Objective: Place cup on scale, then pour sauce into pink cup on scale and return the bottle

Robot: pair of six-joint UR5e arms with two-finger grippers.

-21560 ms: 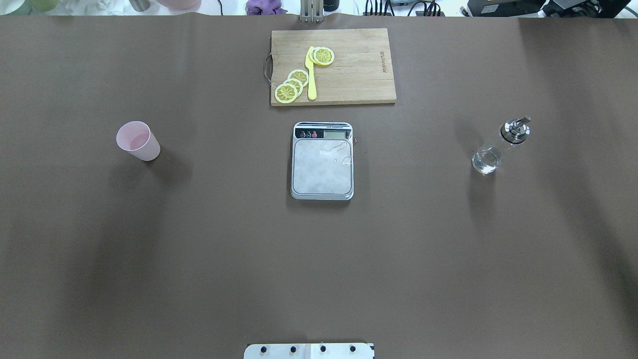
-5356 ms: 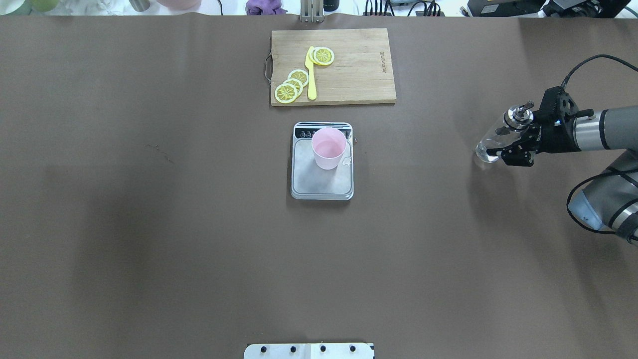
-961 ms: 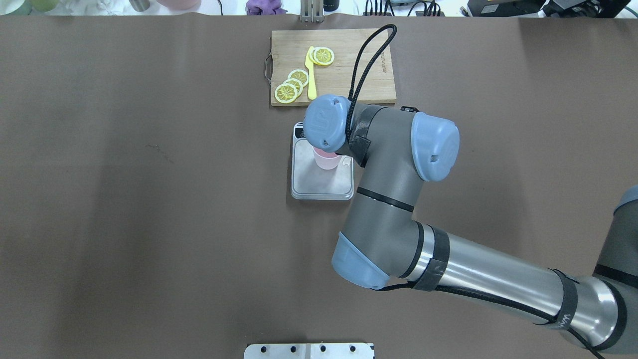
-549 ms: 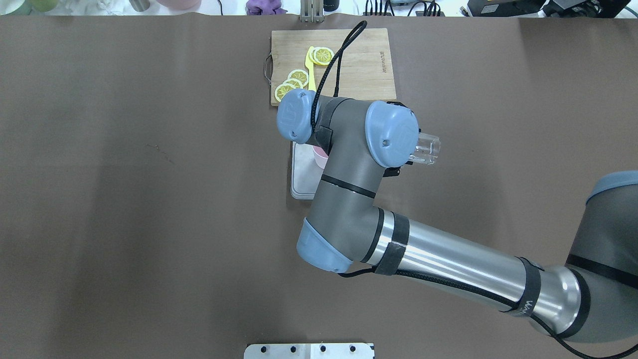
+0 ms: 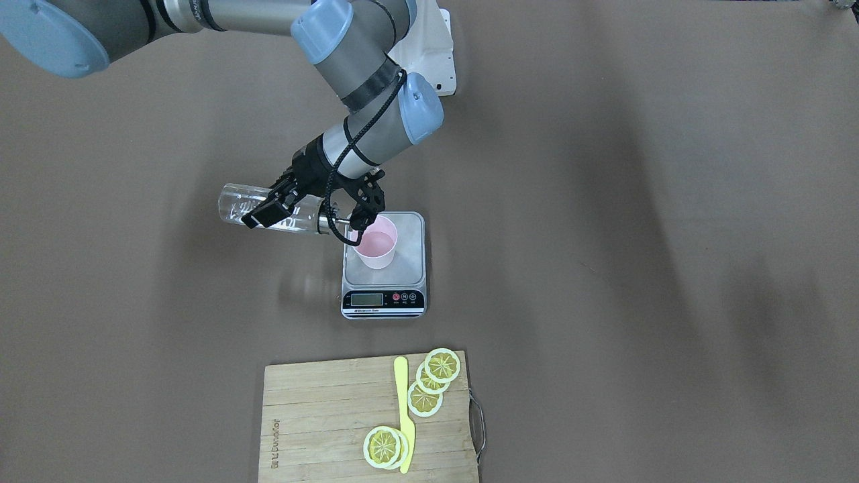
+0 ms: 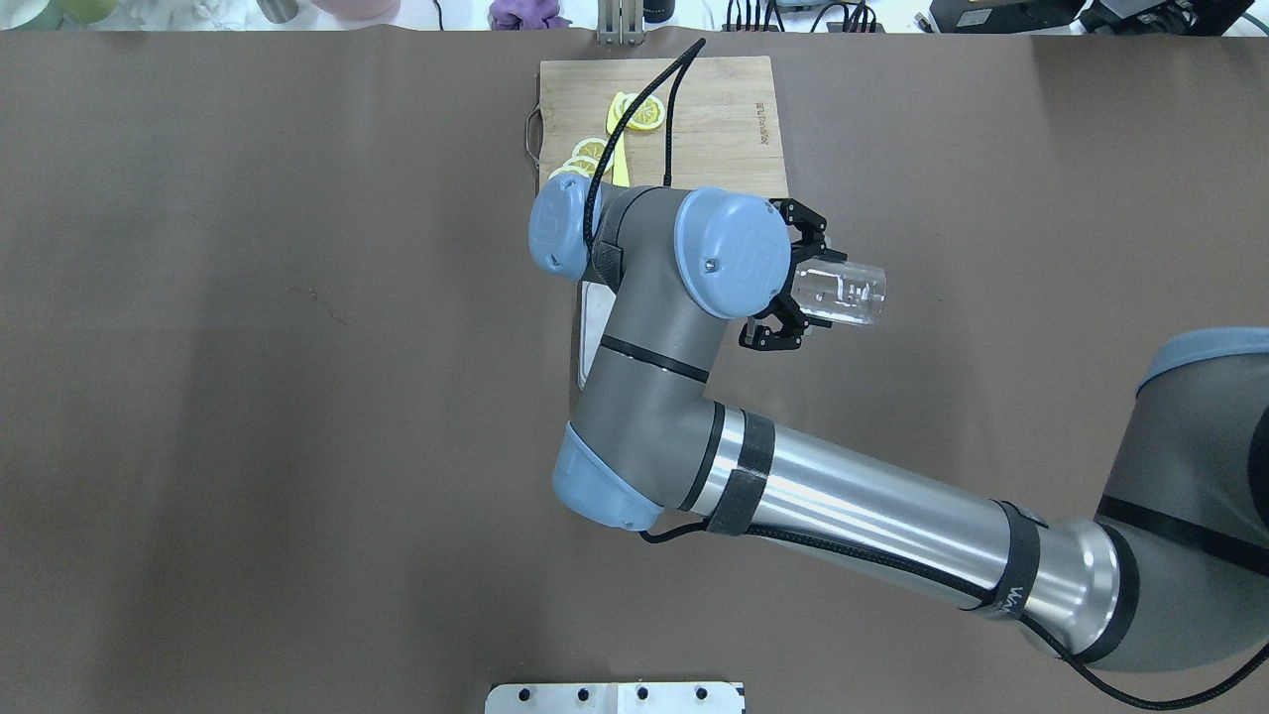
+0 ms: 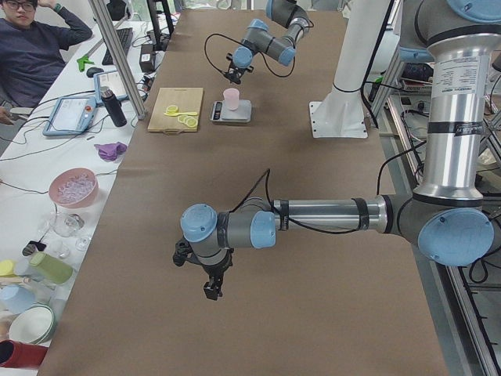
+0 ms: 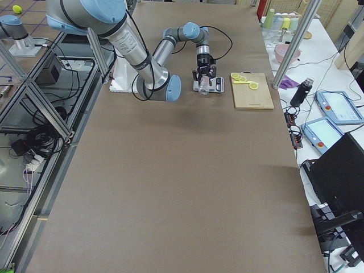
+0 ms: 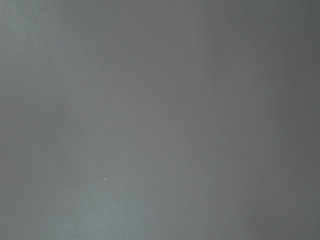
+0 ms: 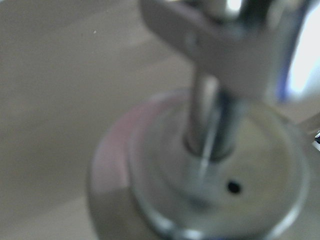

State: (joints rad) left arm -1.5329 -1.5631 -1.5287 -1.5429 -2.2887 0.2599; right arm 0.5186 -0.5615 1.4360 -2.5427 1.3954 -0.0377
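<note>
Brown table (image 5: pixel 604 201) | step: pouring, I think | my right gripper (image 5: pixel 287 206) squeezes the bottle (image 5: pixel 235 201), sideways, left of middle | spout at the cup (image 5: pixel 376 247) on the scale (image 5: pixel 406 276), middle | next: tip up slowly.

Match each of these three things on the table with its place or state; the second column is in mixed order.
Things:
1. cup
2. bottle
3. yellow knife

Places or states:
A. lying on the wooden board
B. held sideways in the right gripper
C. standing on the scale

Pairs: 1-C, 2-B, 3-A
</note>
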